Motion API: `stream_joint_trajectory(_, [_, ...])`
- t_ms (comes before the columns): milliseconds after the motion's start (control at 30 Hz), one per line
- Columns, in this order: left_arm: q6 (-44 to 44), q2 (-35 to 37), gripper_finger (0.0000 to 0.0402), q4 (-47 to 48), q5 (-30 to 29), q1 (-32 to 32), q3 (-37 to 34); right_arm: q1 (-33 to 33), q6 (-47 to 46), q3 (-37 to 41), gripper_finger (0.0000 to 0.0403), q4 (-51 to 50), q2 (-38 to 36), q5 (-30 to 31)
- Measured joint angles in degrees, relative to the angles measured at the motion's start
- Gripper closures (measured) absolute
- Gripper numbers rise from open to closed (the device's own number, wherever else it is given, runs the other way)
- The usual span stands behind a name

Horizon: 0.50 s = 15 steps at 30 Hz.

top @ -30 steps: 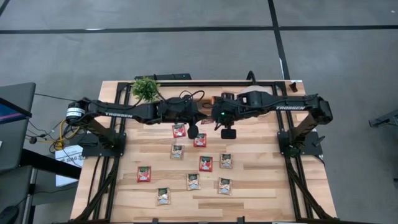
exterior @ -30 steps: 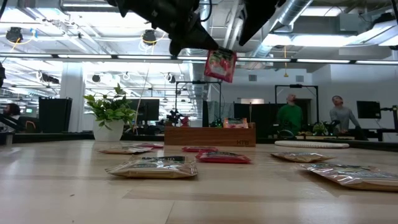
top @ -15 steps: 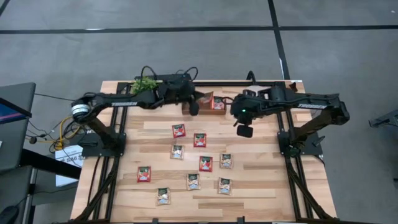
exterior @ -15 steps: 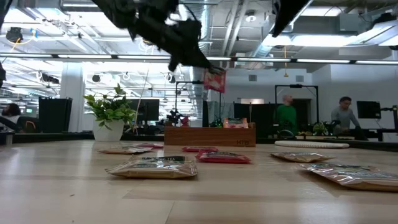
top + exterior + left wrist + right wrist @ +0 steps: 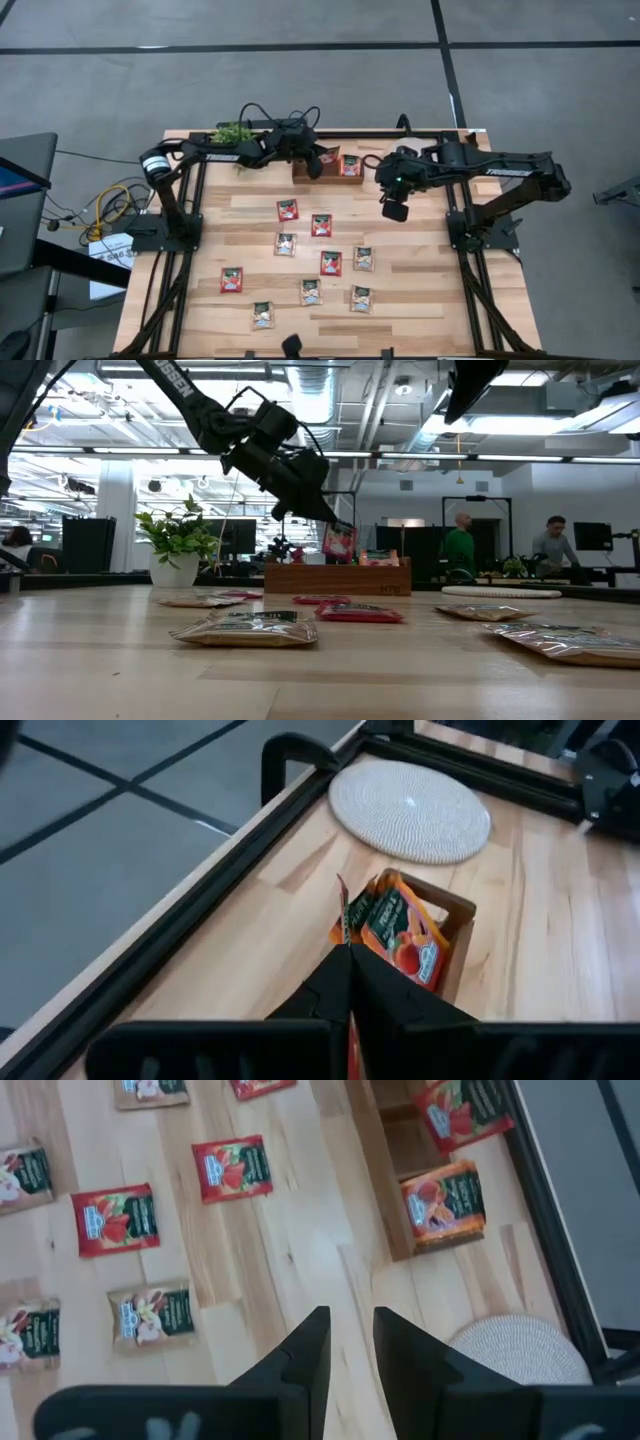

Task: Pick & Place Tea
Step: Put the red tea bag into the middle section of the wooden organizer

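1. Nearest the table's front edge, seen from overhead: a pale sachet (image 5: pixel 262 315), then two more pale ones a bit further in (image 5: pixel 311 291) (image 5: pixel 360 298), plus a red sachet (image 5: pixel 231 280) off toward the left arm's side. All lie flat on the wooden table (image 5: pixel 420 300), none touching.
2. Mid table: a red one (image 5: pixel 331 263) just beside a pale one (image 5: pixel 363 259), another pale one (image 5: pixel 285 244), then two reds further back (image 5: pixel 321 225) (image 5: pixel 288 210). In the low view the closest packet (image 5: pixel 247 628) lies flat in the foreground.
3. Right gripper (image 5: pixel 394 210) hangs above bare wood between the sachet field and the tray, on the right arm's side. Fingers (image 5: pixel 305 1350) sit a small gap apart w/ nothing between them, so slightly open and empty.
4. Back of table: long wooden tray (image 5: pixel 300 172) near the rear edge. An orange sachet (image 5: pixel 350 166) stands in its end compartment; the left wrist view shows it (image 5: pixel 405 935) leaning tilted in the box, round woven disc (image 5: pixel 410 808) just beyond it.
5. Left gripper (image 5: pixel 314 168) is reached over the tray, pinching a red sachet (image 5: pixel 338 542) by its top edge. In the low view the packet hangs vertical just above the tray (image 5: pixel 337 577), not yet down inside as far as I can tell. Jaws closed tight on it.
6. Potted plant (image 5: pixel 232 133) at the back corner on the left arm's side.
7. Way behind the table, low view: two ppl standing in the room (image 5: pixel 461 547) (image 5: pixel 553 547).
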<state>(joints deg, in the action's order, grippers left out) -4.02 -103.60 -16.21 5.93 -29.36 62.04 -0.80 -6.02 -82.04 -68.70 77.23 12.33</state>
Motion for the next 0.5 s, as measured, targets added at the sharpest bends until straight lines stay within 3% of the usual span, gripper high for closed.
stream_joint_trajectory(133, [-0.1,-1.9,0.0401,-0.7,2.5,-0.7,0.0,0.0,0.0,0.0,0.0331,0.8,0.0,0.0])
stream_joint_trajectory(500, [0.4,-4.3,0.0401,-3.0,2.8,-2.3,0.0,0.0,-0.1,0.0,0.0331,0.7,0.0,0.0])
